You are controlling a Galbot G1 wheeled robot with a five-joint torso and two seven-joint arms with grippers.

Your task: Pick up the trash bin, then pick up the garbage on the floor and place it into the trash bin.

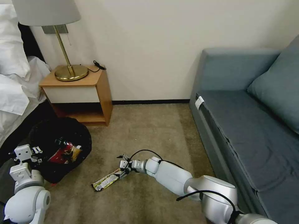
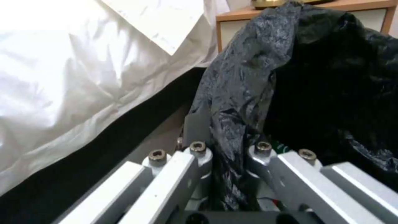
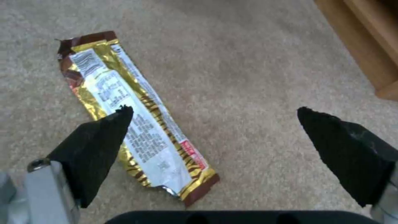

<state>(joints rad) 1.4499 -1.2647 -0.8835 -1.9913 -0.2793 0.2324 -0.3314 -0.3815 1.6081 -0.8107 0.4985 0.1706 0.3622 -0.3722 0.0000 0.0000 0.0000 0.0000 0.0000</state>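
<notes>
Right gripper (image 1: 124, 164): hovering low over the carpet (image 1: 149, 130) at near centre, black fingertips (image 3: 105, 130) spread wide apart, gripping nothing; one tip overlapping the wrapper's edge in the right wrist view, contact not clear.
Snack wrapper (image 1: 107, 181): lying flat on the carpet, just near-left of the right gripper; gold and brown edges with a white printed panel facing up (image 3: 136, 124).
Left gripper (image 1: 29, 154): sitting at the near-left rim of the bin, fingers (image 2: 195, 155) pinching a fold of the black bag (image 2: 236, 102) between them.
Trash bin (image 1: 59, 146): resting at the left, in front of the nightstand (image 1: 78, 93) and beside the bed (image 1: 14, 93); black liner covering it, red and yellow litter (image 1: 65, 153) showing inside.
Surroundings: brass lamp (image 1: 67, 62) standing on the nightstand at far left; grey sofa (image 1: 249, 124) running along the right.
</notes>
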